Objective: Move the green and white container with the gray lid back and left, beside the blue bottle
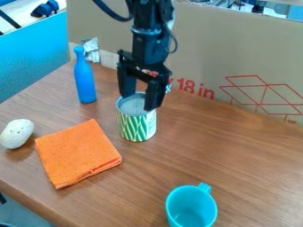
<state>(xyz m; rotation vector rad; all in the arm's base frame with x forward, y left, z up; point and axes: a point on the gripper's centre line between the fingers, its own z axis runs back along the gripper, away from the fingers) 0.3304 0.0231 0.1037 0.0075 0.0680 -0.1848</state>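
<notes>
Can (133, 128) with green-and-yellow stripes, upright on the bench (207, 142), right below the arm (149, 37). Makes sense tbh: flat base for support, round top facing up under jaws spread apart. Looks like a gap sized roughly to the can's width, so no obvious pinch; can't tell about light contact at the rim. Blue bottle (85, 82) off to one side, standing on its own base. Orange cloth (77, 153) folded flat, so probably not rolling anywhere. Whitish egg-shaped thing (17, 134) near it, just lying there. Cyan mug (190, 207) mouth up, handle toward the cardboard (201, 48), pretty stable-looking.
</notes>
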